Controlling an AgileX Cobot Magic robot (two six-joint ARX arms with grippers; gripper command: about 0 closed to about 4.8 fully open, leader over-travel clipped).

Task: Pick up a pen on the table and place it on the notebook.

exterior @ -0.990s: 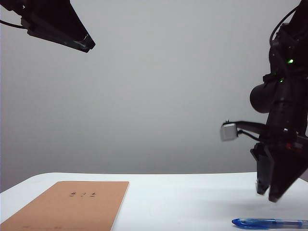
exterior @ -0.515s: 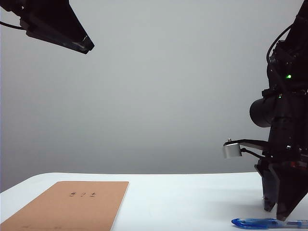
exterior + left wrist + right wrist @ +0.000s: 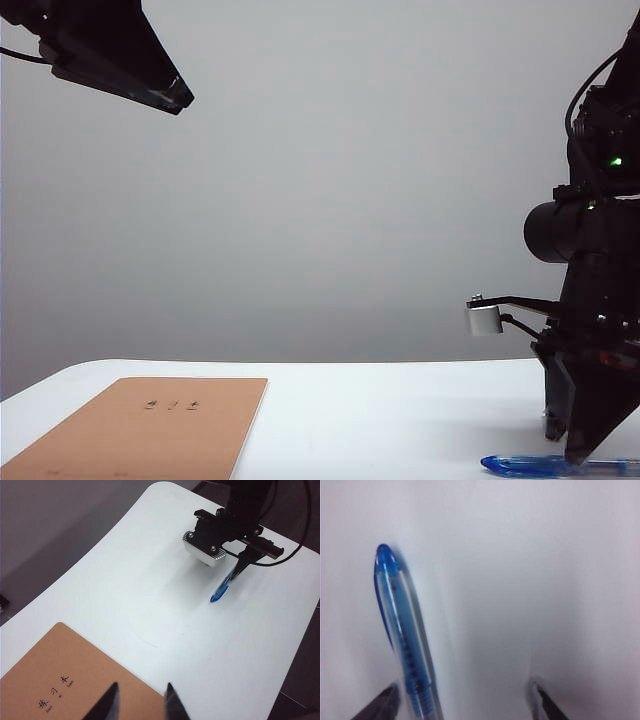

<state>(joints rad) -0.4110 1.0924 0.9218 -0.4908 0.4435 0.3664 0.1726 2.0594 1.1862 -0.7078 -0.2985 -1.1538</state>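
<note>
The blue pen (image 3: 545, 465) lies on the white table (image 3: 400, 420) at the front right. My right gripper (image 3: 564, 447) points down over it, tips almost at the tabletop. In the right wrist view the pen (image 3: 402, 635) runs between the open fingers of the right gripper (image 3: 465, 687), close beside one fingertip, with a wide gap to the other. The tan notebook (image 3: 150, 430) lies flat at the front left. My left gripper (image 3: 165, 95) hangs high above it, and in its own view the left gripper (image 3: 141, 686) is open and empty over the notebook (image 3: 65, 680).
The left wrist view shows the right arm's silver camera block (image 3: 205, 550) above the pen (image 3: 221, 589), and the table's rounded edge (image 3: 160, 487) beyond it. Bare white tabletop lies between notebook and pen.
My right gripper has sunk from a little above the table down onto the pen, its tips now straddling the barrel. The left gripper and notebook have stayed put.
</note>
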